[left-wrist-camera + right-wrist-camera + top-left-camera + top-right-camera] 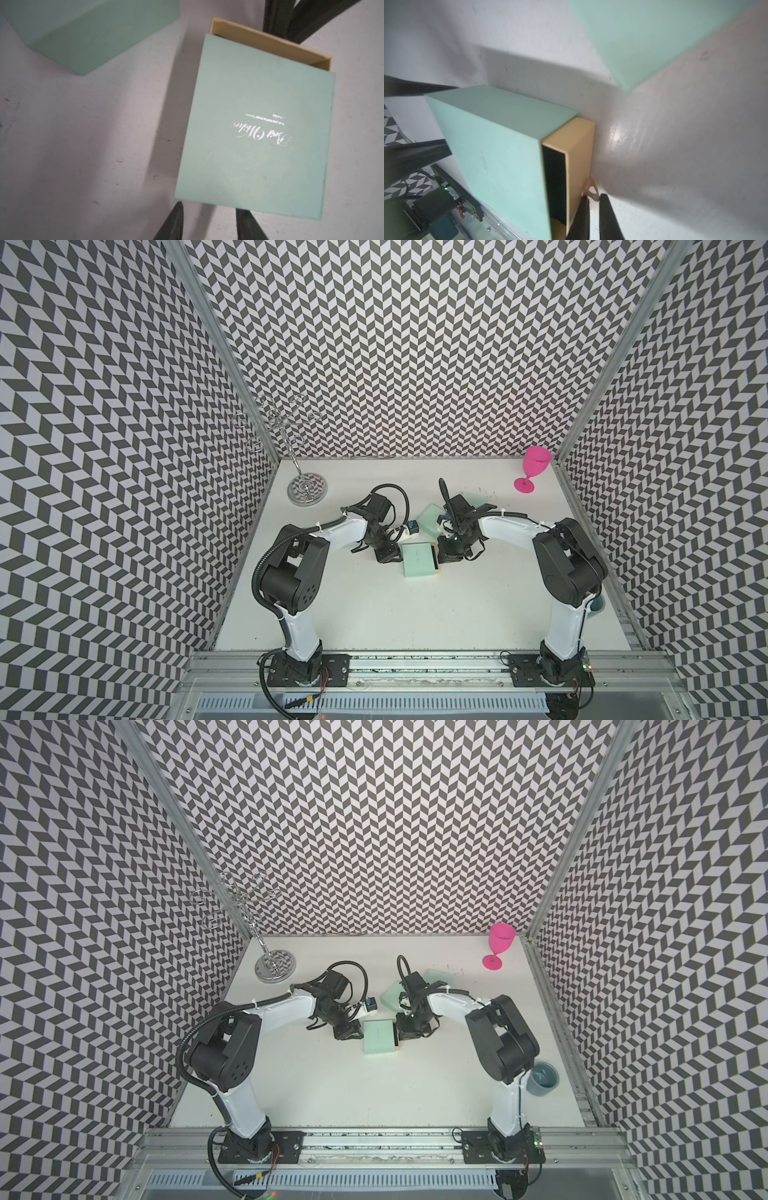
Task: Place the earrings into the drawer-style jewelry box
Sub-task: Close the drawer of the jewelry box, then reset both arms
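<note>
At centre, jewelry box [417, 558] drawer [435, 562] rightward

The jewelry box [255, 166] has a matt mint paper sleeve, faintly scuffed, with glossy silver foil lettering [261, 135]. Its drawer [579, 145] is plain tan cardboard; the pull loop [587, 186] looks like soft peach ribbon. The bench [374, 614] is smooth white with scuffs and a dull sheen. The wire stand [306, 489] is mirror-bright metal; the pink goblet [537, 462] looks like smooth plastic.
</note>
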Robot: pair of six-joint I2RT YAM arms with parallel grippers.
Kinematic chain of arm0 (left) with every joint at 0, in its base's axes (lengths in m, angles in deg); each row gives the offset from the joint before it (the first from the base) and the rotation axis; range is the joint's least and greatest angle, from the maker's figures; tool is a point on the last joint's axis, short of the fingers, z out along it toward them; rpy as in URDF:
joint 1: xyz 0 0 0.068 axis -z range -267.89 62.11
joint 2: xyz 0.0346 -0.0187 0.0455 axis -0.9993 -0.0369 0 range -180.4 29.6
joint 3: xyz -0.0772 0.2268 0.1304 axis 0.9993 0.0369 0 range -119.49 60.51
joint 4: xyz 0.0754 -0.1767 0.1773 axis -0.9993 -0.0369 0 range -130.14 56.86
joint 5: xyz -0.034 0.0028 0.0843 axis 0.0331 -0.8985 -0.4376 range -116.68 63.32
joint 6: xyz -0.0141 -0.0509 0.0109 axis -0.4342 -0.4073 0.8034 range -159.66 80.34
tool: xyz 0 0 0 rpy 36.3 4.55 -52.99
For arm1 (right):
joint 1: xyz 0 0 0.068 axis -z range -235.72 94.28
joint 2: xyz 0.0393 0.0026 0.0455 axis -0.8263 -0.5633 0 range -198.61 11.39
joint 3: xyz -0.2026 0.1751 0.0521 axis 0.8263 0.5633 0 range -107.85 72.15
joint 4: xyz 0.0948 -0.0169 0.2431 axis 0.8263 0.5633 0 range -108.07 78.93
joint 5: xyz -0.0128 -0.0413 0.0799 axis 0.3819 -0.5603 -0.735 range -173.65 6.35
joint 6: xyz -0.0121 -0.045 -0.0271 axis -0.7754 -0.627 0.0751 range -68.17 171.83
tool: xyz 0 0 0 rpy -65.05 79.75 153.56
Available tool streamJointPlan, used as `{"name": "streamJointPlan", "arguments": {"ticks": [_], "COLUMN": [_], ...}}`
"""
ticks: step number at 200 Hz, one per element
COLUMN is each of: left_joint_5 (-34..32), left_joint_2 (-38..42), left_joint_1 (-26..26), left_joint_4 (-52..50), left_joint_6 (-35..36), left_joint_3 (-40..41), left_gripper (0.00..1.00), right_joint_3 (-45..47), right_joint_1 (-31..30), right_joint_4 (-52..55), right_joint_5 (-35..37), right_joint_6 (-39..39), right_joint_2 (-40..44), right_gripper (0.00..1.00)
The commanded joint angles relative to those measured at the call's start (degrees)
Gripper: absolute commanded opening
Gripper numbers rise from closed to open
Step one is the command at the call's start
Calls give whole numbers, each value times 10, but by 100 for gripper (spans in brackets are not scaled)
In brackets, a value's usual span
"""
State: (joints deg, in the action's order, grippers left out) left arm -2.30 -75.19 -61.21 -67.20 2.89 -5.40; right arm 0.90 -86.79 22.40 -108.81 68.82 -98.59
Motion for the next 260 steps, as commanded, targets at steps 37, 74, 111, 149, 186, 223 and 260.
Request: {"name": "streamJointPlan", "arguments": {"ticks": [37,74,111,149,186,223,260], "left_joint_5": [30,22,7,-8,-11,-21,-66], "left_joint_2": [-4,2,50,122,186,220,288], "left_joint_1": [9,8,-17,-46,-83,-144,-197], "left_joint_4": [12,20,22,-9,3,64,201], "left_joint_6": [-3,-5,0,9,-72,-236,-400], "left_joint_3": [-19,-6,0,-41,-108,-166,-90], "left_gripper": [44,46,59,72,78,82,100], "right_joint_3": [-17,-27,-21,-11,-25,18,101], "right_joint_1": [-14,-14,-1,34,64,69,72], "right_joint_4": [-13,-4,22,-4,-75,-203,-290], "right_joint_5": [-29,-17,97,155,143,203,291], "right_joint_6": [-6,0,15,15,-20,-49,-76], "right_joint_2": [-9,-13,28,124,235,363,468], "right_gripper": [13,13,14,17,24,50,99]}}
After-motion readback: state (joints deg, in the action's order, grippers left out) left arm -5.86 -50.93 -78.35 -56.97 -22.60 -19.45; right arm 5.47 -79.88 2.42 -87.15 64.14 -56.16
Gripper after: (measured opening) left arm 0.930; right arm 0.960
